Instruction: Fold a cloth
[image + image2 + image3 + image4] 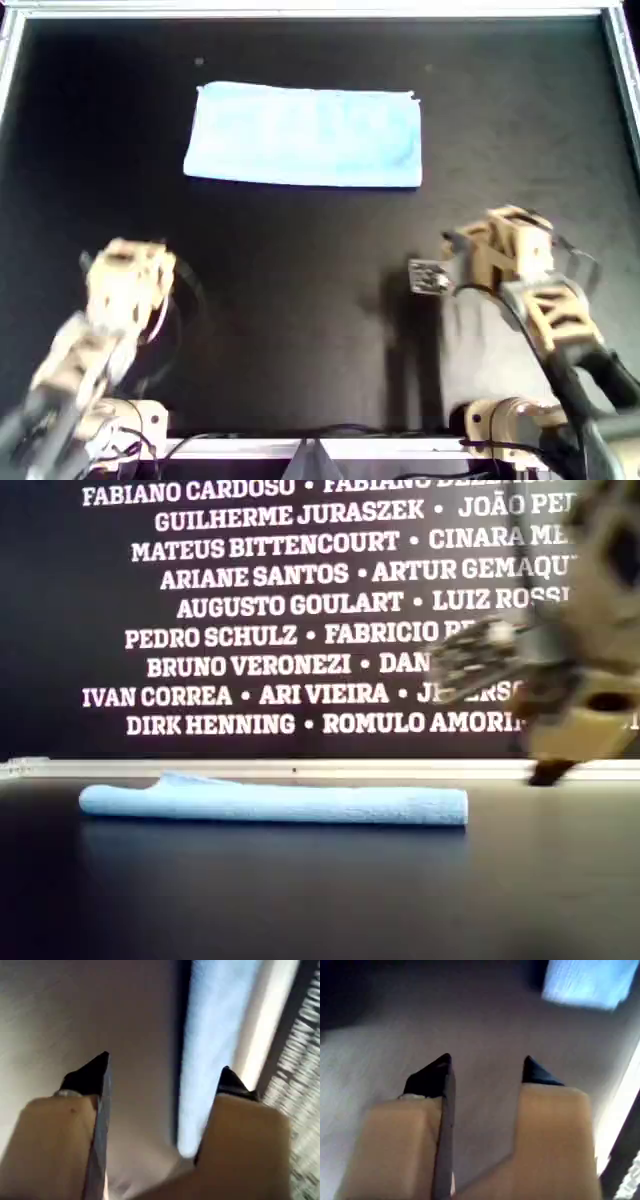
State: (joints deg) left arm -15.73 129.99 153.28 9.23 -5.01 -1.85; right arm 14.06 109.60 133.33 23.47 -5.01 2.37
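The light blue cloth (305,135) lies as a flat rectangle on the black mat, toward the far side in the overhead view. In the exterior view the cloth (275,802) is a low, doubled-over strip. My left gripper (130,250) hovers at the overhead view's lower left, short of the cloth. Its jaws are open and empty (165,1062), with the cloth (215,1035) ahead. My right gripper (505,225) is at the overhead view's lower right. It is also open and empty (487,1060), with a corner of the cloth (587,980) farther off.
A metal rail (300,10) frames the black mat (300,300). Behind it stands a dark wall with white printed names (280,605). A blurred arm (560,680) fills the exterior view's right. Both arm bases sit at the near rail (320,445).
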